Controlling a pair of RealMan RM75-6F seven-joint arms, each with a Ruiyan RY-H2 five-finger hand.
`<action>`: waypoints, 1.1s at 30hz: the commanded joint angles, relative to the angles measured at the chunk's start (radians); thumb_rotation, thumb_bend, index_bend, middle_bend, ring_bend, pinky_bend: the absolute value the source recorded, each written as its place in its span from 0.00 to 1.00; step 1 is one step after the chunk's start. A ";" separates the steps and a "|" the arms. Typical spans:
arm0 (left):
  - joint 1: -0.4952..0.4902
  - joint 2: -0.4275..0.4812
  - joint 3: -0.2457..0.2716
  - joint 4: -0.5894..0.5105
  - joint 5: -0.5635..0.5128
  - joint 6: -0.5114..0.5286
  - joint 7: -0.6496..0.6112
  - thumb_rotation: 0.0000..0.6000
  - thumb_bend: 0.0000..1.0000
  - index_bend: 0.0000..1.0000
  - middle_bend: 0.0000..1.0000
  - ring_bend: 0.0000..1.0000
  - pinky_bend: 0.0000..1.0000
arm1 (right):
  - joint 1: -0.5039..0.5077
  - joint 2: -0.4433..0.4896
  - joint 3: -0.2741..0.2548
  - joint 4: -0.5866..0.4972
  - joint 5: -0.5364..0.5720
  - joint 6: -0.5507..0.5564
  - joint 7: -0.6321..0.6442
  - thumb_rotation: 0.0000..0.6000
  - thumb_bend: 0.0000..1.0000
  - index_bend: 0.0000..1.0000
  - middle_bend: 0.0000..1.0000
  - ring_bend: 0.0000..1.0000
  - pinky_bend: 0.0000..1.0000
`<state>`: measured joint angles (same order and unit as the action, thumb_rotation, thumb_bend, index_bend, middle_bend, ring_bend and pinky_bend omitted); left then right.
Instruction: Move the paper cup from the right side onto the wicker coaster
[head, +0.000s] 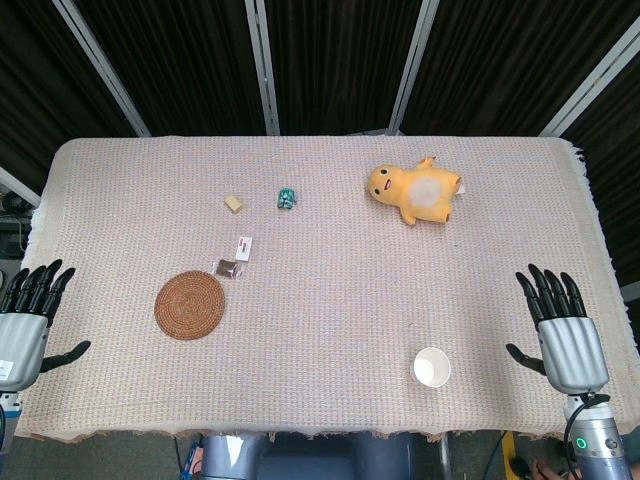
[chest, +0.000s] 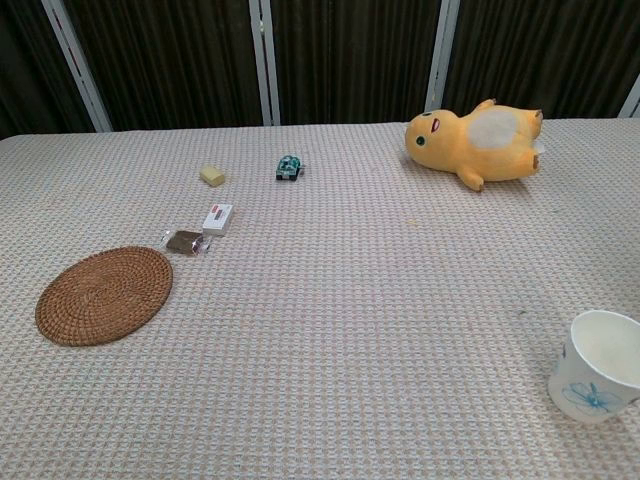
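A white paper cup (head: 432, 367) (chest: 596, 368) stands upright near the table's front edge on the right; it bears a small blue print. The round wicker coaster (head: 190, 304) (chest: 104, 294) lies flat at the front left with nothing on it. My right hand (head: 562, 327) hovers open at the table's right edge, fingers spread, well to the right of the cup. My left hand (head: 27, 318) is open at the left edge, left of the coaster. Neither hand shows in the chest view.
A yellow plush toy (head: 415, 191) (chest: 474, 138) lies at the back right. A tan block (head: 234, 204), a small green toy (head: 286, 198), a white packet (head: 245, 246) and a brown packet (head: 229, 267) lie behind the coaster. A woven cloth (head: 330, 300) covers the table.
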<state>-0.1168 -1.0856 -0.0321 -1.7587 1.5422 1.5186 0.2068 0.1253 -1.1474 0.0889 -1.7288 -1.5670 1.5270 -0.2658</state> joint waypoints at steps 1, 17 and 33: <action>0.000 0.002 0.000 -0.004 -0.003 -0.003 0.001 1.00 0.00 0.00 0.00 0.00 0.00 | -0.001 0.002 -0.002 -0.003 0.000 -0.001 0.000 1.00 0.00 0.00 0.00 0.00 0.00; -0.001 0.018 0.003 -0.014 -0.003 -0.017 -0.009 1.00 0.00 0.00 0.00 0.00 0.00 | 0.057 0.137 -0.132 -0.159 -0.006 -0.276 0.096 1.00 0.00 0.01 0.00 0.00 0.00; -0.002 0.024 0.001 -0.021 -0.010 -0.027 -0.010 1.00 0.00 0.00 0.00 0.00 0.00 | 0.098 -0.017 -0.152 -0.018 -0.081 -0.336 0.079 1.00 0.00 0.10 0.15 0.12 0.17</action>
<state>-0.1194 -1.0619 -0.0310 -1.7797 1.5324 1.4913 0.1962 0.2241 -1.1302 -0.0668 -1.7816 -1.6369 1.1794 -0.1819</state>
